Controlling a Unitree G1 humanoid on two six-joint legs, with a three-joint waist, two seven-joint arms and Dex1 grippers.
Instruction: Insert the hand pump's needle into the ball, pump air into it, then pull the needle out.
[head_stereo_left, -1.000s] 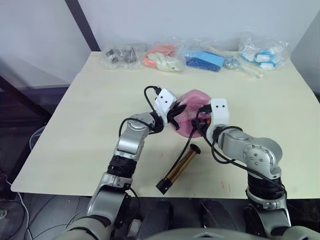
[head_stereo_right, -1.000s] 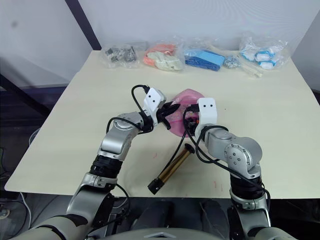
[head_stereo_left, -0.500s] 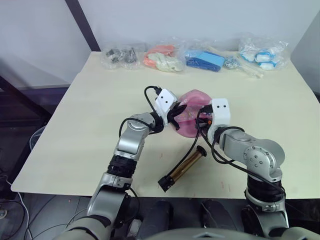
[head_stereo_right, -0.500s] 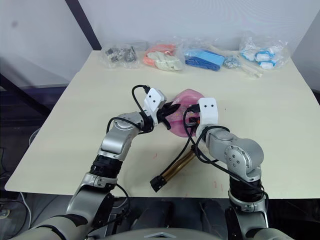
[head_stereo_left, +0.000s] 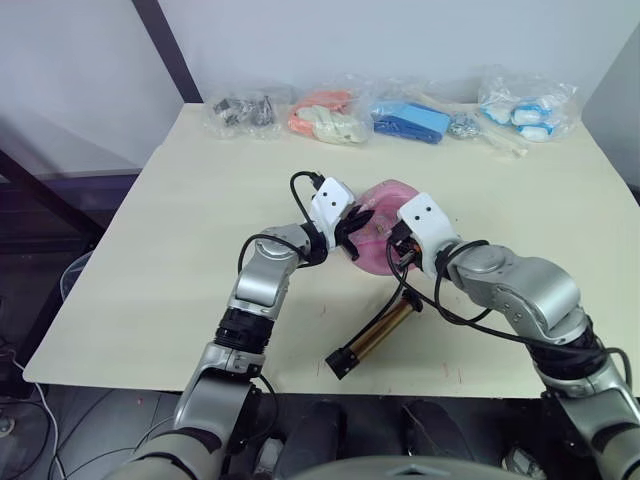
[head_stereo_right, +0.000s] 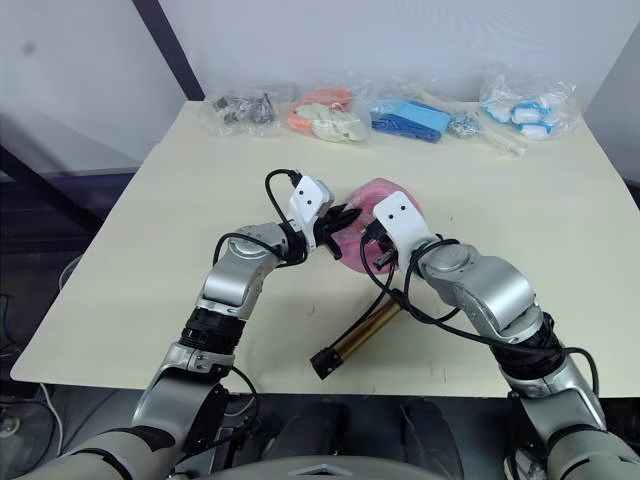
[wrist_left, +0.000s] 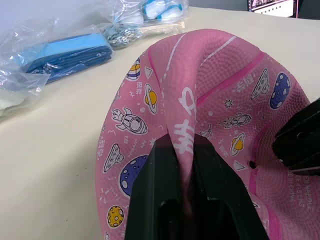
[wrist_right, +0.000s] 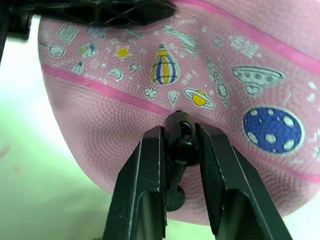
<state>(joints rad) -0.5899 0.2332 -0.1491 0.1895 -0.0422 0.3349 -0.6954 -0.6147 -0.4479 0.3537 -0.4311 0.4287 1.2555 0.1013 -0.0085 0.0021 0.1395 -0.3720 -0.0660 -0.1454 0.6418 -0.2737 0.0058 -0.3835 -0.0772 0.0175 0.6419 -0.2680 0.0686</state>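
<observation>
Pink ball (wrist_left: 210, 95) pinched between jaws

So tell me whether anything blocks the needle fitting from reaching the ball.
Nothing visible does. The right tool holds the needle fitting right against the ball, with no gap or object between; the left tool pinches the ball's folded rim.

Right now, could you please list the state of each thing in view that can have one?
ball: dented, folded in, not round, its rim pinched by the left gripper.
left gripper: shut on the ball's folded rim.
right gripper: shut on the black needle fitting, its tip against the ball.
hand pump: lying on the table, hose running up to the right gripper.
plastic bags: lying along the table's far edge.
</observation>
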